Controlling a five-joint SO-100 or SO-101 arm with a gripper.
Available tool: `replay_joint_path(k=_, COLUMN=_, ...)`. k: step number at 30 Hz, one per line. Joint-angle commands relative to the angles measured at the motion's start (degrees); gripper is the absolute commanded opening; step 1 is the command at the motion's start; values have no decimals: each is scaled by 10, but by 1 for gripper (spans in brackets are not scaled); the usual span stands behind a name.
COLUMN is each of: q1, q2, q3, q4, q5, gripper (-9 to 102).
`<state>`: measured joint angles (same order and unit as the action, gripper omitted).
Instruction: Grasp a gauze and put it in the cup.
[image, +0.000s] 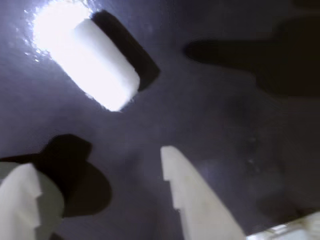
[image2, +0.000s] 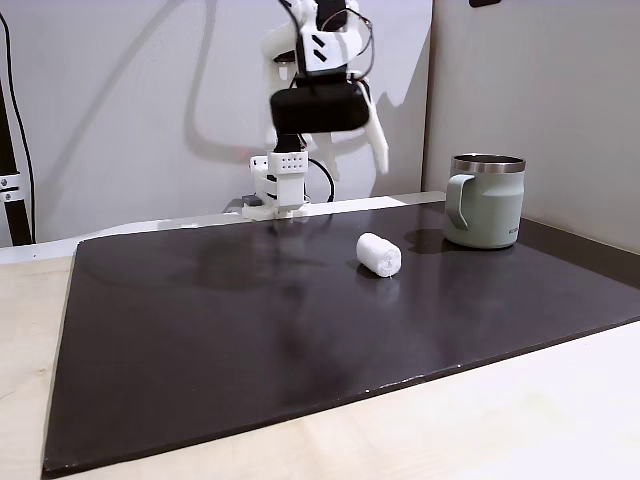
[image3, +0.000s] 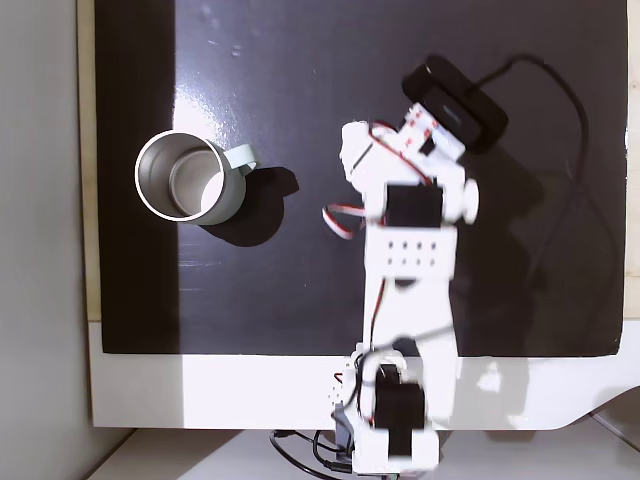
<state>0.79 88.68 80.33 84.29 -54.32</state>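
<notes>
Lying on its side on the dark mat (image2: 250, 330), the gauze roll (image2: 379, 254) sits free, nothing touching it, w/ its round end facing the fixed side view; that pose leaves its long flanks exposed, so a two-finger pinch across the body looks like the natural way in. In the wrist view the roll (image: 97, 62) shows upper left, glaring white under strong light w/ a hard shadow beside it, well ahead of the fingertips, so the approach isn't lined up yet. The gripper (image: 97, 167) hangs above the mat, jaws spread wide w/ bare mat between the white fingers (image: 195, 200), holding nothing — prob. pre-opened so it can drop around the roll. The cup (image2: 486, 200), a sage-green mug w/ a steel rim, stands upright near the mat's far right edge in the side view, handle turned toward the roll; in the top-down fixed view its mouth (image3: 180, 175) is open and looks empty, so a drop from above should work. The arm (image3: 410, 220) reaches out from its base (image3: 390, 420) at the mat's edge, hiding the roll in that view. Task: barely begun, I'd judge.
</notes>
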Motion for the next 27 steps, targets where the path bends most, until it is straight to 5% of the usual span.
replay_joint_path(k=1, q1=-19, q2=-72, q3=-122, q4=74, q5=-34, gripper=29)
replay_joint_path(k=5, q1=-28, q2=-195, q3=-275, q4=170, q5=-46, gripper=30)
replay_joint_path(k=27, q1=-35, q2=-446, q3=-470, q4=180, q5=-52, gripper=28)
